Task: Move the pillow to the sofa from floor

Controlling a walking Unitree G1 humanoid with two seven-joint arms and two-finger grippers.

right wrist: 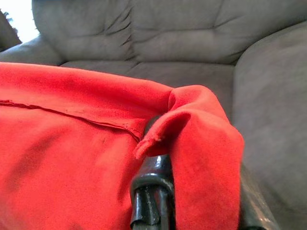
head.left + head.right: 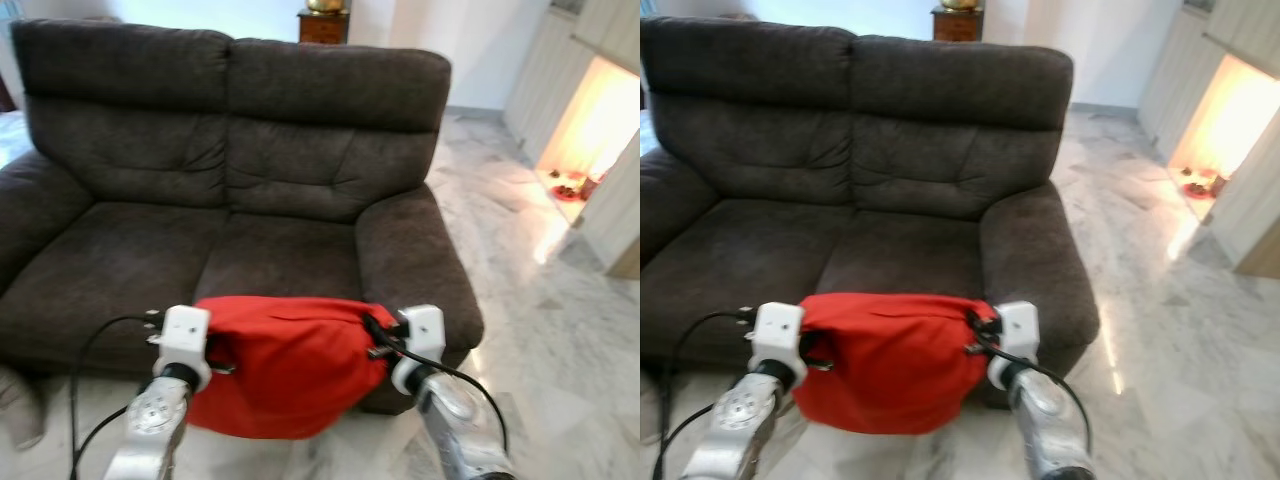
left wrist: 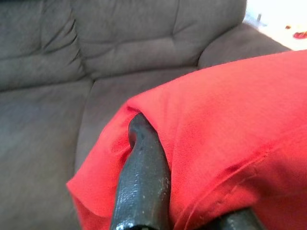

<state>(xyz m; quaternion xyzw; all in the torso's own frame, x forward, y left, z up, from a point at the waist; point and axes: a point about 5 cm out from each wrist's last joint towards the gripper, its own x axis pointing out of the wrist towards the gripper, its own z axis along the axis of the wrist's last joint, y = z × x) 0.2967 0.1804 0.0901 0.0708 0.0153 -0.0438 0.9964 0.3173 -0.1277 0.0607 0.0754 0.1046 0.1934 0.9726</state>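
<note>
A red pillow [image 2: 285, 365] hangs in the air in front of the dark grey sofa [image 2: 230, 190], held between both arms at about seat height. My left gripper [image 2: 215, 352] is shut on its left edge; in the left wrist view a black finger [image 3: 144, 177] presses into the red cloth [image 3: 230, 129]. At the pillow's right corner my right gripper [image 2: 375, 338] is shut on the fabric, and in the right wrist view the cloth [image 1: 201, 143] folds over the fingers [image 1: 153, 191]. The sofa seat [image 2: 180, 265] lies just beyond the pillow.
Pale marble floor [image 2: 540, 300] runs to the right of the sofa toward a bright doorway [image 2: 595, 130]. A wooden cabinet [image 2: 323, 25] stands behind the sofa back. A grey cloth bundle [image 2: 20, 405] lies on the floor at the sofa's left front.
</note>
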